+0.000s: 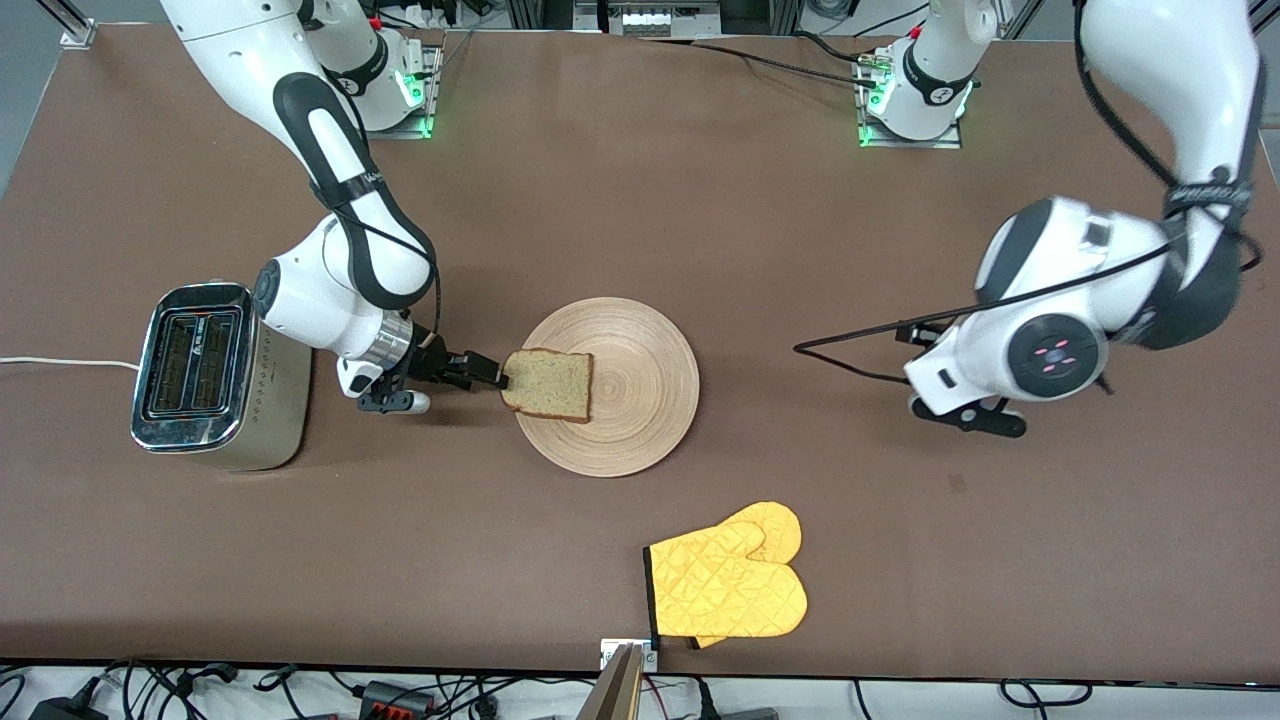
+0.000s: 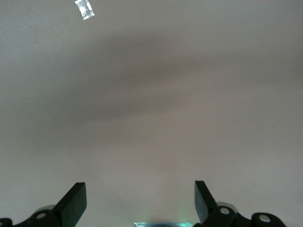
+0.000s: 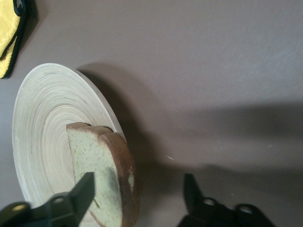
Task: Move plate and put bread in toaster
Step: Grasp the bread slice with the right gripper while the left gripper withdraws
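A square slice of light brown bread [image 1: 548, 384] with a darker crust lies on the large round plate [image 1: 640, 400] of pale wood with ring grain, over the plate's edge that faces the right arm's end of the brown counter [image 1: 700, 200]. The plate sits near the middle of the counter.

The right pincer [image 1: 492, 373] is down at the bread's edge. In the right wrist view its two black fingers [image 3: 80, 198] stand apart on either side of the crust [image 3: 124, 179] — one over the face of the slice, the other out over the bare counter — so the jaws are parted around the slice and not yet clamped on it.

The boxy two-slot toaster [image 1: 215, 375] with its shiny chrome top stands at the right arm's end of the counter, just beside that arm's wrist, with both slots facing up and a white cord [image 1: 60, 362] running off toward the counter's edge.

The left pincer [image 2: 140, 201] is moving with its jaws spread wide over bare counter at the left arm's end, gripping nothing.

A pair of yellow quilted oven mitts [image 1: 728, 588] lies nearer to the front camera than the plate — well apart from it.
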`<state>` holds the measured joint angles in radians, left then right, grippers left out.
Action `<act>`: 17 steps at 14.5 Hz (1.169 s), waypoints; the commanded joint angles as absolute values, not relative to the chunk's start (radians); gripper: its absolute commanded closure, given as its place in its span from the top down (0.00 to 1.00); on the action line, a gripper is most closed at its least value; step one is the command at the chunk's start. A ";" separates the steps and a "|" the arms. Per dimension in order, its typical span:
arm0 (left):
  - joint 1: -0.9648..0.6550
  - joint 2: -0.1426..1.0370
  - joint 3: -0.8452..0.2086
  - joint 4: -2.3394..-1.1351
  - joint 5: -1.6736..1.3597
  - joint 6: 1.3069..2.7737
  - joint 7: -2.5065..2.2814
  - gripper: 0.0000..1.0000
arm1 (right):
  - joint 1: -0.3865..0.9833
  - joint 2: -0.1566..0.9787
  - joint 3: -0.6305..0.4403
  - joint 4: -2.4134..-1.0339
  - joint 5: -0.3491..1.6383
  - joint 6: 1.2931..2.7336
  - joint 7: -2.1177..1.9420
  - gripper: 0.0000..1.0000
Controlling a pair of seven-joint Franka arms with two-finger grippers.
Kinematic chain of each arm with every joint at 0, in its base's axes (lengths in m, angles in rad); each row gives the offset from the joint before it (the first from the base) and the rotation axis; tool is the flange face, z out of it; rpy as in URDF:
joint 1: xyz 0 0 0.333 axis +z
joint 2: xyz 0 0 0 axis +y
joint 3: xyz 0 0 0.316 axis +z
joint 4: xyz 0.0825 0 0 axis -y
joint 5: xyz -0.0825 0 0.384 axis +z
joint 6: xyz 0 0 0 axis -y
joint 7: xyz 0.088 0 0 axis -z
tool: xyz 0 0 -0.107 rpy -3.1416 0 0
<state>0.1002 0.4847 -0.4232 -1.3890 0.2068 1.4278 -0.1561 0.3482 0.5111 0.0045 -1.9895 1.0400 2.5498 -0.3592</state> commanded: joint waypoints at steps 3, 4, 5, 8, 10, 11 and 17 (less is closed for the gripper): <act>0.124 0.284 -0.329 -1.408 -0.016 1.411 -0.152 1.00 | 0.348 0.528 0.021 -1.971 1.121 2.551 -0.379 0.75; 0.076 0.234 -0.227 -1.419 -0.070 1.417 -0.152 1.00 | 0.347 0.528 0.021 -1.971 1.132 2.551 -0.380 0.74; 0.007 0.192 -0.115 -1.454 -0.075 1.454 -0.150 1.00 | 0.345 0.529 0.021 -1.970 1.147 2.549 -0.380 0.66; -0.032 0.056 0.014 -1.615 -0.080 1.658 -0.080 1.00 | 0.345 0.528 0.021 -1.965 1.177 2.531 -0.380 0.44; -0.035 -0.075 0.012 -1.754 -0.037 1.729 0.041 1.00 | 0.342 0.528 0.020 -1.965 1.181 2.514 -0.380 0.42; -0.040 -0.092 0.006 -1.785 0.022 1.733 0.051 1.00 | 0.341 0.528 0.021 -1.964 1.181 2.513 -0.380 0.42; -0.040 -0.058 -0.017 -1.720 0.044 1.635 0.043 1.00 | 0.342 0.532 0.020 -1.959 1.181 2.513 -0.383 0.42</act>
<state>-0.0328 -0.0639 -0.0066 -1.7439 0.0202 1.6637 0.0265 0.3482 0.5185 0.0138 -1.9761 1.1526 2.5225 -0.3597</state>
